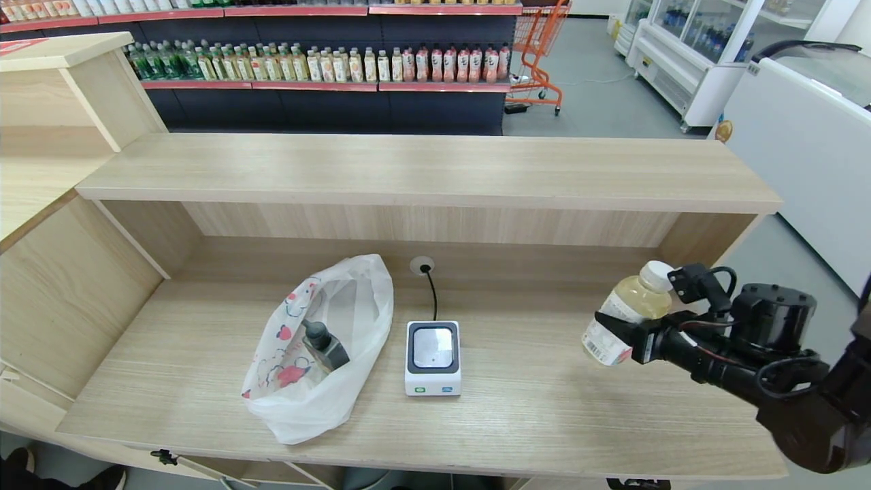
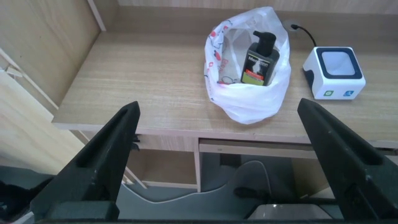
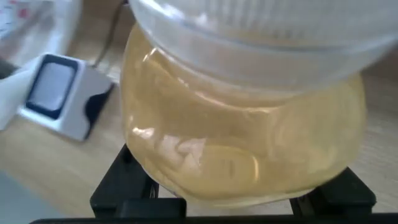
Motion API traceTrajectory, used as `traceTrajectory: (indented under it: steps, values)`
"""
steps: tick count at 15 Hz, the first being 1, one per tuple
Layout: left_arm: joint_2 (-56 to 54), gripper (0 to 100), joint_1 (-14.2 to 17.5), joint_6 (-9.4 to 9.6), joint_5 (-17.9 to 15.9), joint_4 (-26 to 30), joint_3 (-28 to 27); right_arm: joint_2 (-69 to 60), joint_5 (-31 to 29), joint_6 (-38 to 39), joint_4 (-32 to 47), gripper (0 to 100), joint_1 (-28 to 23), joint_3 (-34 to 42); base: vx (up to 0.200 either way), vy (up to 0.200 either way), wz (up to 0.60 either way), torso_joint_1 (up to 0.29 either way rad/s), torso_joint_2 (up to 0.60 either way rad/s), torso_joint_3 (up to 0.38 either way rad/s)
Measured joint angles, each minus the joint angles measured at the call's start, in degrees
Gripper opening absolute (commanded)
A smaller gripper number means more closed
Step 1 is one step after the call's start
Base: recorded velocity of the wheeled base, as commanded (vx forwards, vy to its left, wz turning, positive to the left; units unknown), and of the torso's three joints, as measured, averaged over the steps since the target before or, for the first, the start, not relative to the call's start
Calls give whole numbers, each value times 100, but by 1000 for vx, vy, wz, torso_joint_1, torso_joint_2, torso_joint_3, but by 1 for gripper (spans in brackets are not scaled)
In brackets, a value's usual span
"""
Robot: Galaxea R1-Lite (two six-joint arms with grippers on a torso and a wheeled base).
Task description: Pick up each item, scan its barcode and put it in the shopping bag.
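One bottle (image 1: 629,307) of yellow liquid, white-capped, is clamped in my right gripper (image 1: 616,330). I hold it tilted above the right end of the tabletop (image 1: 544,415), well right of the scanner (image 1: 433,357). My left gripper (image 2: 219,111) hangs off the tabletop's near edge, jaws spread wide. The shopping bag (image 1: 309,398) lies just left of the scanner, mouth open, with a dark pump bottle (image 1: 325,344) inside.

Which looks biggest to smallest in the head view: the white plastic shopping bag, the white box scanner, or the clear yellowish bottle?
1. White plastic shopping bag, clearly.
2. Clear yellowish bottle, but held nearer the camera: unsure.
3. White box scanner, close.
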Motion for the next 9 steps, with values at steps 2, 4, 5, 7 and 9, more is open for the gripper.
traceTrajectory:
  steps: [2,4,5,7,9]
  values:
    - [0,100,0,0,0,0,0,-750,962,106,862,0,-140,41,0,0,0,0,0,0]
    - [0,100,0,0,0,0,0,-1543,1697,266,1888,0,-152,-27,0,0,0,0,0,0]
    - [0,100,0,0,0,0,0,-1930,1966,355,2397,0,-113,-69,0,0,0,0,0,0]
    - [0,100,0,-2,0,0,0,-2704,2466,460,3500,0,91,-160,0,0,0,0,0,0]
    - [0,100,0,0,0,0,0,-3341,2710,556,4346,0,510,-284,0,0,0,0,0,0]
